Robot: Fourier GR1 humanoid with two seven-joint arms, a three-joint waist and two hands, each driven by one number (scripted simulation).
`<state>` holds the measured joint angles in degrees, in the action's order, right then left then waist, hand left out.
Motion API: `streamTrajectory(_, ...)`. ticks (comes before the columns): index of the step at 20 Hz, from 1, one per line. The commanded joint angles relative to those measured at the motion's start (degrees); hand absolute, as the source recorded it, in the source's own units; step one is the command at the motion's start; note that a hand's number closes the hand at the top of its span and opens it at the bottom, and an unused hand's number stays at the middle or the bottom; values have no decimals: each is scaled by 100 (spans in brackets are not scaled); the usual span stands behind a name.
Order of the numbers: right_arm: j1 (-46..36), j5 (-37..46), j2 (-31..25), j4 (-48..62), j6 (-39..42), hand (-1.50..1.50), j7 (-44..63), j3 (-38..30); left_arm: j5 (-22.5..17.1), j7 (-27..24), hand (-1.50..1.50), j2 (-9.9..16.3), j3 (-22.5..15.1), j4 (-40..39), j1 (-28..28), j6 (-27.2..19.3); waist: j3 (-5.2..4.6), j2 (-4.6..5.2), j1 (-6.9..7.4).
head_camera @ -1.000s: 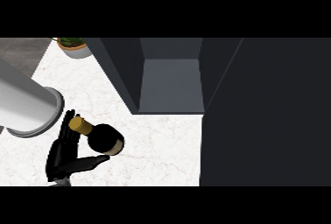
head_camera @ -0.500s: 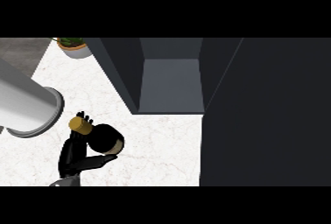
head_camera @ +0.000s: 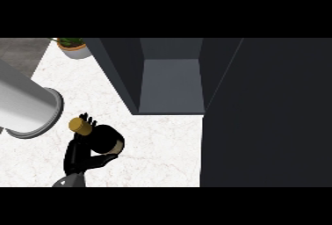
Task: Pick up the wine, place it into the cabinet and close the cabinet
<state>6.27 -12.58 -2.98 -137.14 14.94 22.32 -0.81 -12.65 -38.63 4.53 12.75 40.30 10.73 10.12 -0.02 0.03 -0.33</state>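
Observation:
The wine bottle [head_camera: 106, 139] is black with a gold cap [head_camera: 81, 126] and leans up-left over the white counter [head_camera: 162, 149]. My left hand [head_camera: 81, 156] comes in from the lower edge, its fingers still open beside the bottle's body. The dark cabinet [head_camera: 170, 83] stands open ahead and to the right of the bottle, with its grey inner floor showing. Its open door [head_camera: 266, 114] fills the right side of the view. My right hand does not show.
A large grey cylinder [head_camera: 26, 107] slants in from the left edge, close to the bottle's cap. A potted plant [head_camera: 74, 47] stands at the back left. White counter lies between the bottle and the cabinet front.
My left hand has moved a little to the right, closer to the bottle, which is in about the same place. The grey cylinder has stayed put.

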Motion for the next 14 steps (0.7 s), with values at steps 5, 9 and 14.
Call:
streamTrajectory(5, -98, -210, -32, -39, -29, -150, 156, -135, -91, -758, -150, 119, 92, -1088, 333, 501, -1, 2, 2)
streamTrajectory(9, -195, -311, -116, -159, 20, -150, 252, -186, -99, -868, 150, 118, 111, -1476, 624, 492, -1, 3, -4)
streamTrajectory(14, -570, 163, -19, 254, -149, -150, 259, 68, 16, -1187, 150, 124, -39, -1557, 431, 694, -2, 5, 17)
